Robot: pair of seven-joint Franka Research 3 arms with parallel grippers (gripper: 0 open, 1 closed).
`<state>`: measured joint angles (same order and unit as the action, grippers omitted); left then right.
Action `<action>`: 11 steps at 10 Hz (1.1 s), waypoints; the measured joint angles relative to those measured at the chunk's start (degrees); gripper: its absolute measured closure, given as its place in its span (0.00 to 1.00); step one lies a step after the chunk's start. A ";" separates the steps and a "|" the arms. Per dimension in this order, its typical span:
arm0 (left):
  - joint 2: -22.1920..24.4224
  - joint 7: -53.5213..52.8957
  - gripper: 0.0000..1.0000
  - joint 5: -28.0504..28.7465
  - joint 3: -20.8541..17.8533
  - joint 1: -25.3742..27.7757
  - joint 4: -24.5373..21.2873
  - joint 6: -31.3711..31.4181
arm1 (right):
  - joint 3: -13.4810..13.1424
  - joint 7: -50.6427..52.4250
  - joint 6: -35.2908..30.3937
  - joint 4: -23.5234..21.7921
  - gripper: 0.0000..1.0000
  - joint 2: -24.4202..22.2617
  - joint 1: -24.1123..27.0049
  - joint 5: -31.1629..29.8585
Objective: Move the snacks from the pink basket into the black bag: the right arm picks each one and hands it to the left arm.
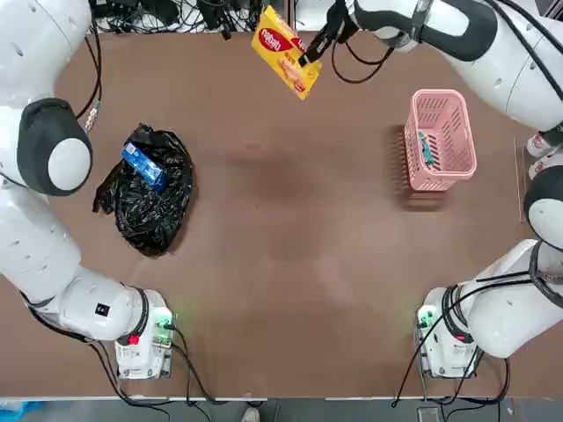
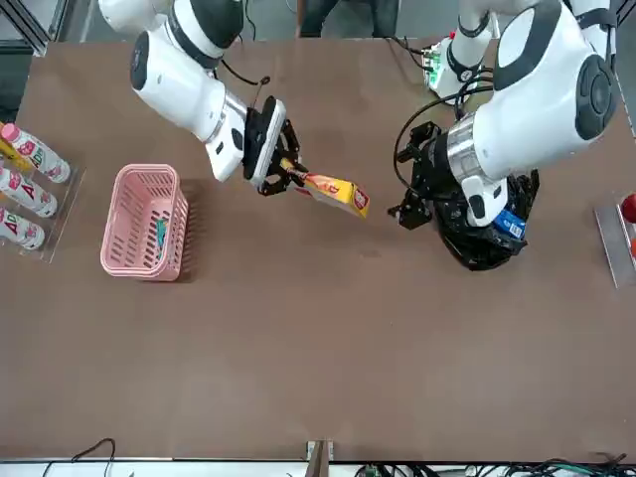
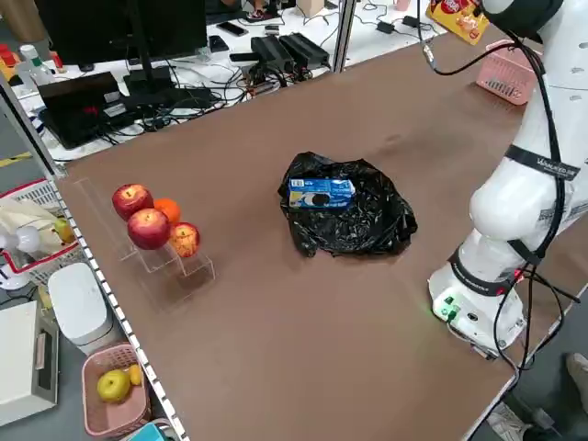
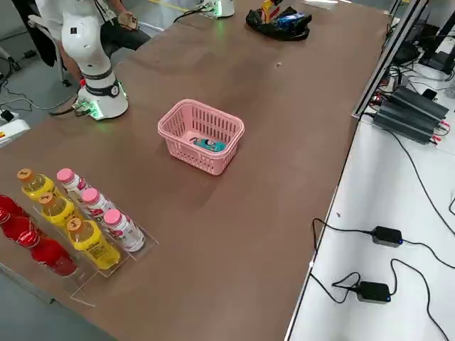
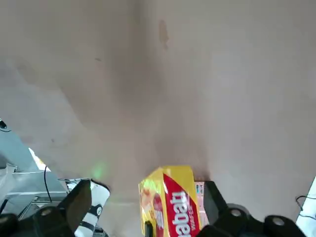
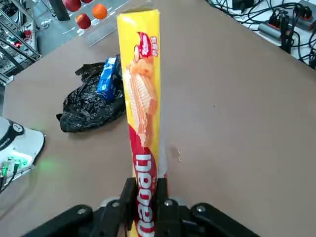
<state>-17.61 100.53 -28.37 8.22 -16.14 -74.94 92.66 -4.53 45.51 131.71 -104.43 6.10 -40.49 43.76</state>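
Yellow, with a red logo, the long packet [image 2: 335, 192] hangs in the air over the table, pinched at one end by the right gripper [image 2: 283, 171]; its long axis runs level, its free end aimed at the left gripper [image 2: 415, 189], whose jaws stand spread beside the black bag [image 1: 149, 190]. One blue packet [image 1: 143, 165] lies on that bag. One teal packet [image 4: 207, 145] lies in the pink basket [image 1: 439, 140]. From above, the left gripper is hidden.
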 joint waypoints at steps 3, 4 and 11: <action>-0.21 0.77 0.00 -0.03 0.30 -1.34 0.04 1.11 | -0.04 -1.94 2.15 -0.03 0.79 0.46 -2.18 0.00; -0.24 0.86 0.00 -0.03 0.30 -1.66 0.05 1.32 | -0.08 -2.17 2.95 -0.03 0.79 0.68 -2.66 0.00; -1.69 2.15 0.00 -0.05 0.31 -2.61 0.08 3.04 | -0.19 -6.69 4.26 0.01 0.79 0.81 -5.23 -2.78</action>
<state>-19.31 102.68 -28.42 8.53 -18.75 -74.86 95.71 -4.73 38.82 135.97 -104.42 6.91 -45.73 40.98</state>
